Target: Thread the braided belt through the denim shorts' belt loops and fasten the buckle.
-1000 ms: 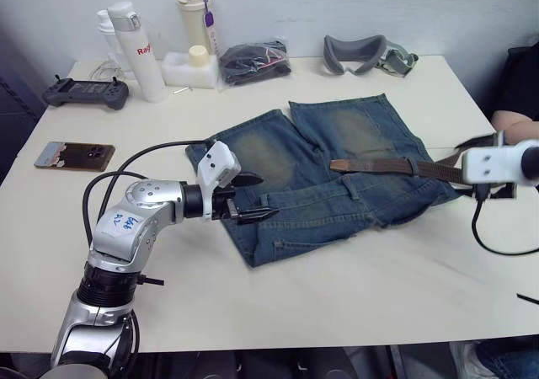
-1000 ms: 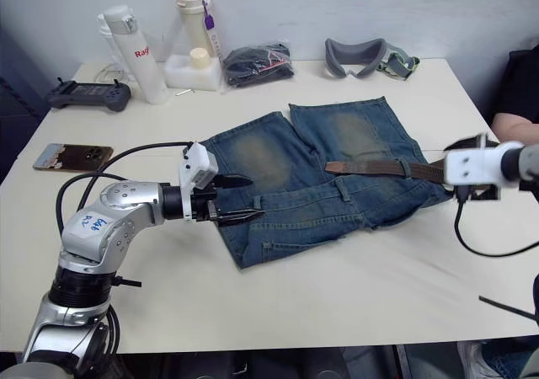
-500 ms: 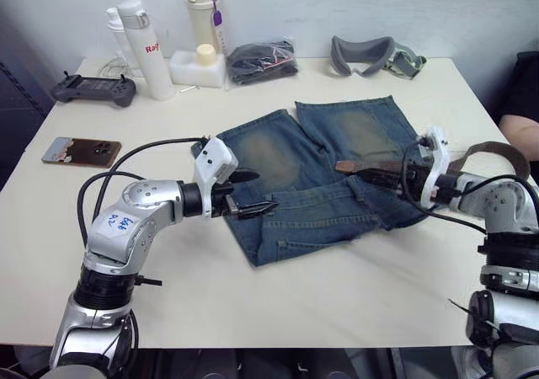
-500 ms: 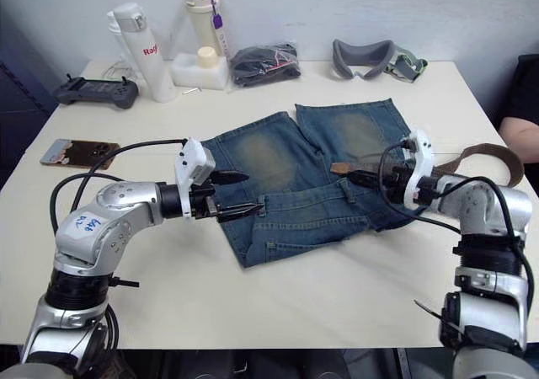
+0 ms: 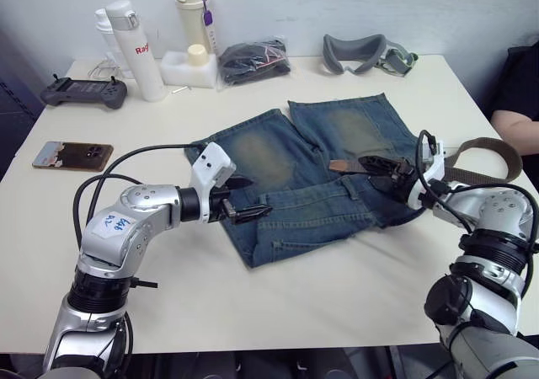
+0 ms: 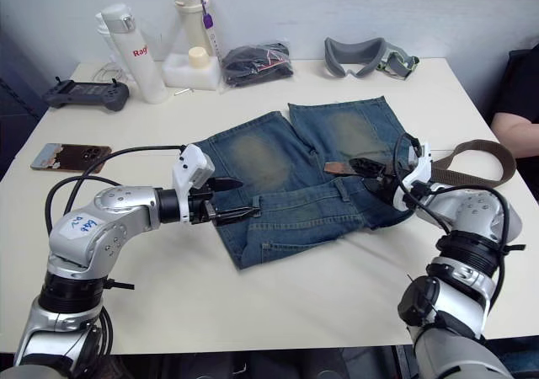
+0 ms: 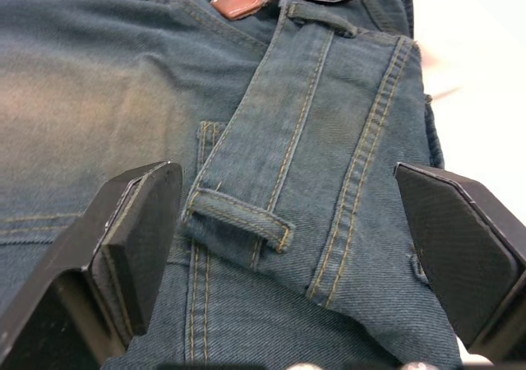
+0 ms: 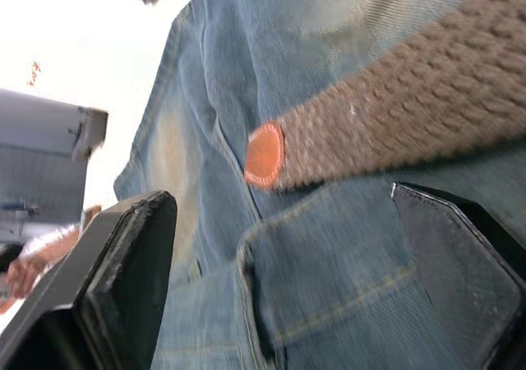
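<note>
Saw blue denim shorts (image 5: pixel 324 177) with faded yellowish-tan patches lying flat on the white surface (image 5: pixel 337 286), legs pointing away toward the wall. Saw a long dark brown braided belt (image 6: pixel 472 164) lying across the right side of the shorts, its orange-brown leather tip (image 8: pixel 265 154) resting on the denim just beside the waistband, the rest curling in a loop off to the right on the white top. Could not make out the buckle. Saw the left end effector (image 5: pixel 246 200) low over the left end of the waistband, its two black fingers (image 7: pixel 136 230) spread wide apart and holding nothing, with one short blue denim belt loop (image 7: pixel 240 219) lying between them in the left wrist view. Saw the right end effector (image 6: pixel 370 173) over the waistband close to the belt tip, black fingers (image 8: pixel 123 271) wide apart too, not gripping the belt. Farther back, saw a white bottle (image 5: pixel 130 46), a black bundle of cloth (image 5: pixel 253 59), a grey headset (image 5: pixel 366 53), a dark game controller (image 5: pixel 80 91) and a phone (image 5: pixel 74 155).
</note>
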